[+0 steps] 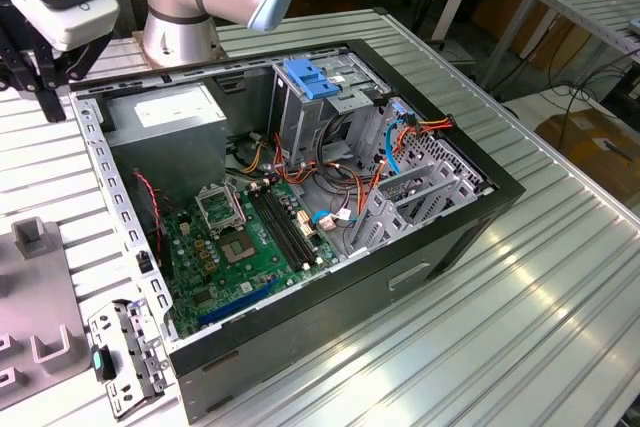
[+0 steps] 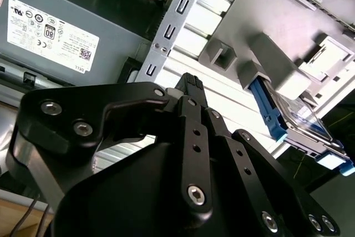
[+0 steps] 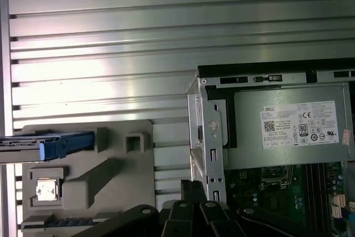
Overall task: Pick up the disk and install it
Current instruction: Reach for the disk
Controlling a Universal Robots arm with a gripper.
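Note:
The disk [image 3: 47, 146] is a flat silver-grey drive with a blue side rail. It stands on edge in a slot of the grey fixture [image 3: 105, 187] beside the computer case. In the second wrist view the disk [image 2: 297, 119] pokes out past the grey fixture [image 2: 277, 31]. My gripper [image 3: 192, 184] hovers over the ribbed table between the fixture and the case's corner, well apart from the disk. Its black fingers [image 2: 188, 80] sit together with nothing between them. In the exterior view my gripper [image 1: 40, 87] hangs near the case's far corner on the exterior view's left.
The open computer case [image 1: 440, 237] lies on the ribbed metal table [image 1: 520, 347]. Inside are a grey power-supply box [image 1: 165, 117], a green motherboard [image 1: 240, 247], a blue latch [image 1: 312, 79] and loose cables. A small metal bracket [image 1: 125, 357] lies by the fixture.

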